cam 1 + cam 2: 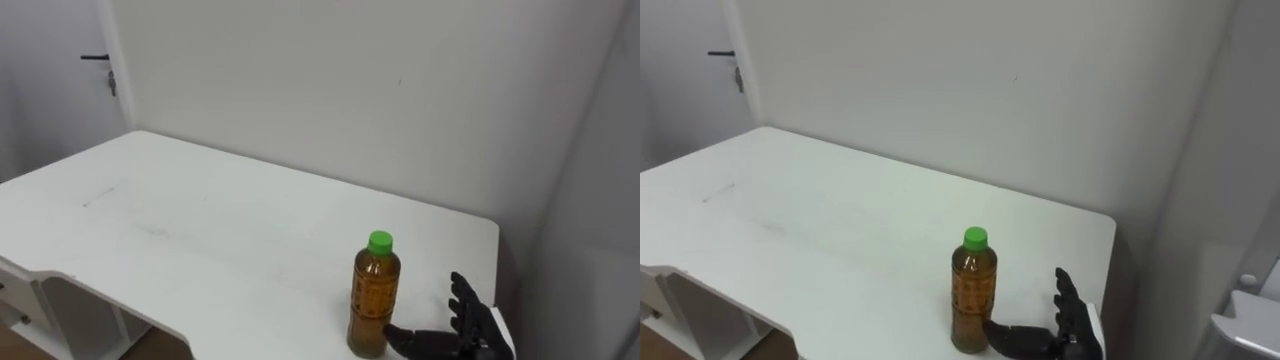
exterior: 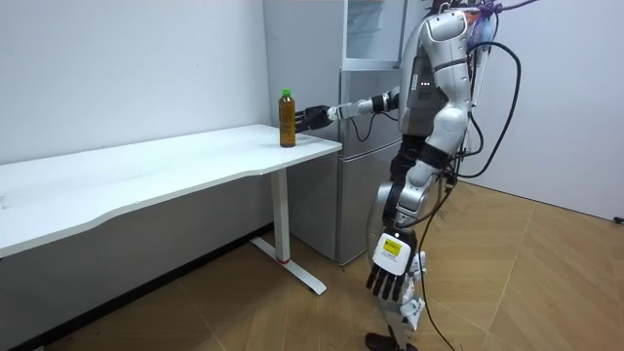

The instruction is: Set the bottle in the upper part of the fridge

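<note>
Overall: soft, even light is filling the room, and no shadow is showing a hard edge.
Table (image 1: 200, 230): the white top is glowing as the brightest surface, close to washing out at mid frame.
Wall (image 1: 350, 80): it is shading from pale grey at centre to darker grey at the right edge.
Bottle (image 1: 374, 295): light is passing through the amber liquid, and the green cap is standing out vividly.
Right hand (image 1: 470, 325): it is reading near black against the white top at lower right.
Under the table: in the room view a broad, soft shadow is darkening the lower left, so the light is coming from above.
Floor (image 2: 546, 283): the wood is carrying a mild sheen at lower right.
</note>
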